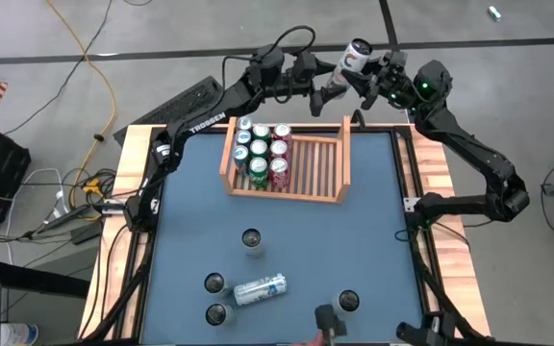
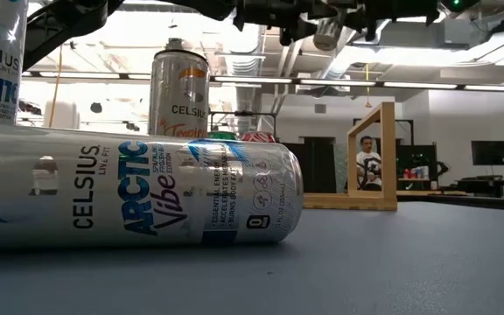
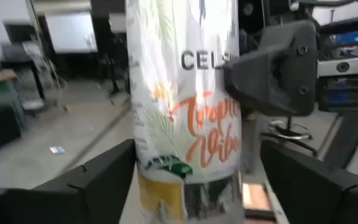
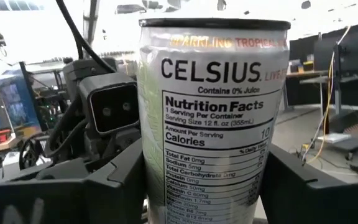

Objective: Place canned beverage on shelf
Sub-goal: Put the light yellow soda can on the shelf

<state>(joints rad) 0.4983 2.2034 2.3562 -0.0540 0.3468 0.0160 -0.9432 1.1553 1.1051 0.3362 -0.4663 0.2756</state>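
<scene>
High view. Both arms meet in the air beyond the far edge of the light-brown wooden shelf [image 1: 287, 163] with its slatted base and raised side boards. Between them hangs a white aluminium beverage can [image 1: 355, 58], tilted. The right gripper [image 1: 371, 75] is closed around the can. The left gripper [image 1: 327, 88] sits just beside the can's lower end, fingers spread. This reads as a hand-over between arms, judged to put the can in a grip better suited to the shelf. Three rows of blue-silver, green and red cans [image 1: 261, 152] fill the shelf's left part, below and nearer than both grippers.

Low view. The grippers and held can show only dimly at the top edge; a fallen silver can [image 2: 138, 197] fills the foreground.

Left wrist view. The can stands between the left gripper's own dark fingers [image 3: 98, 177], with a gap only on the right side.

Right wrist view. The can fills the space between the right gripper's fingers [image 4: 120, 177], label facing the camera, the left gripper just behind it.
</scene>
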